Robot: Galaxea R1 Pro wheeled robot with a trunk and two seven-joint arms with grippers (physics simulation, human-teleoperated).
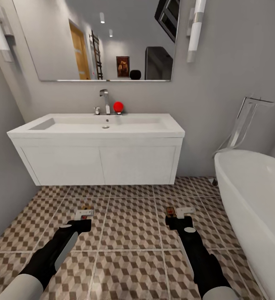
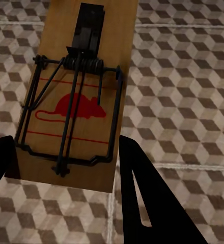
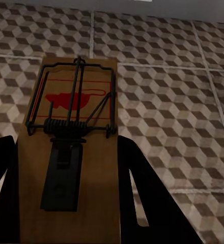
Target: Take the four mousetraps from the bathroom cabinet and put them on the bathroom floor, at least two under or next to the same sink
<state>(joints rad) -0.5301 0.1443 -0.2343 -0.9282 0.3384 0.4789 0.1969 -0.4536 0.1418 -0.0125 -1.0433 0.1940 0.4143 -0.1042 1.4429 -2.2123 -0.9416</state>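
2 wooden mousetraps, red mouse print, held above cube-tile floor

Both my arms reach forward and down, roughly parallel and well apart, black forearms running out from white upper sleeves. My left gripper has its jaws closed on a mousetrap, dark fingers flanking the board. My right gripper grips another mousetrap the same way.
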